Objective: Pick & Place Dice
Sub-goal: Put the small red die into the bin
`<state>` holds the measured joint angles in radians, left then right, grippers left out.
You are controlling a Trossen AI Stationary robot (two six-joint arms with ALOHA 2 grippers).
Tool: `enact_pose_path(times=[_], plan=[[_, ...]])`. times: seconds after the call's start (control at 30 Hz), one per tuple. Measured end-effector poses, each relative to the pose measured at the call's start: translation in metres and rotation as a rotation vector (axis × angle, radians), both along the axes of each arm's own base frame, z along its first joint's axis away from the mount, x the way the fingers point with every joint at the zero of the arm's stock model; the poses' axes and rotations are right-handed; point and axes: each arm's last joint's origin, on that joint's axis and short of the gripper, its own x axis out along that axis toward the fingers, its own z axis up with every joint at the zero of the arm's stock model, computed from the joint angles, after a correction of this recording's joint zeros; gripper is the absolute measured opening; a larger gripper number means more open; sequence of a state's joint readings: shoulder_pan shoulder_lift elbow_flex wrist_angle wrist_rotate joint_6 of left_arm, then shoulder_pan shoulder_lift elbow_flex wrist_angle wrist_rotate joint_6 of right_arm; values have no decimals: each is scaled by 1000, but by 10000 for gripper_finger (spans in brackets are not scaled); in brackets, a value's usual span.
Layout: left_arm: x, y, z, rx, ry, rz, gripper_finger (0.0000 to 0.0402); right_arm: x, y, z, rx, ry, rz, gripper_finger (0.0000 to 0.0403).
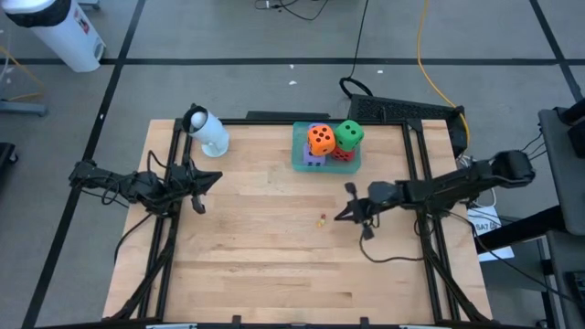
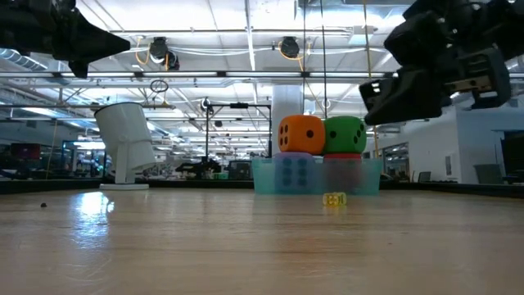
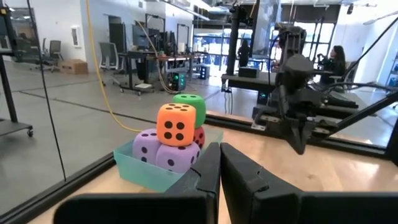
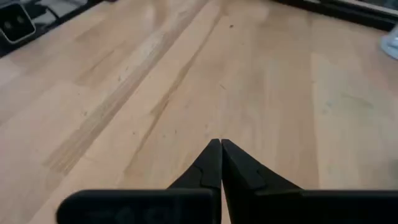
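All the large dice sit stacked in the translucent teal tray [image 1: 300,157] at the table's far edge. The orange die [image 1: 321,139] lies on top of the two purple-blue dice [image 3: 148,147] [image 3: 178,156]. The green die [image 1: 348,134] rests on the red die [image 3: 199,135]. My left gripper [image 1: 210,180] hangs shut above the table's left part, pointing toward the tray; its shut fingertips [image 3: 219,147] show in the left wrist view. My right gripper [image 1: 345,203] hovers shut over the table's middle right, in front of the tray; its shut fingertips [image 4: 219,143] point at bare wood.
A white cylinder-shaped object [image 1: 207,130] stands near the table's far-left corner. A tiny yellow object [image 1: 322,219] lies on the wood in front of the tray, close to my right gripper. Dark rails [image 1: 164,238] run along the table's left and right sides.
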<state>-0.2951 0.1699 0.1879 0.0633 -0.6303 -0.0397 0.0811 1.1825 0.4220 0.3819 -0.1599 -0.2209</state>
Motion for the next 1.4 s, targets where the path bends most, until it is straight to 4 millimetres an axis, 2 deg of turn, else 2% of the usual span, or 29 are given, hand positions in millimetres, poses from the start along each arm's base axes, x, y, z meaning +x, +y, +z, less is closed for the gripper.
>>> enact_pose_path(times=[0.33, 0.5, 0.6, 0.77, 1.07, 1.27, 1.4], plan=[[0, 0, 0, 17, 6, 1, 19, 40, 5, -29, -92, 167, 82, 0], [0, 0, 0, 12, 5, 1, 19, 59, 6, -33, -114, 150, 82, 0], [0, 0, 0, 6, 4, 0, 19, 68, 5, -35, -145, 136, 24, 0], [0, 0, -1, 10, 10, 0, 19, 71, 2, -41, -160, 156, -22, 0], [0, 0, -1, 18, 13, 1, 19, 65, -6, -55, -189, 292, -41, 0], [0, 0, -1, 13, 11, 1, 19, 61, -6, -55, -193, 333, -35, 0], [0, 0, -1, 13, 11, 1, 19, 60, -5, -47, -193, 294, -39, 0]])
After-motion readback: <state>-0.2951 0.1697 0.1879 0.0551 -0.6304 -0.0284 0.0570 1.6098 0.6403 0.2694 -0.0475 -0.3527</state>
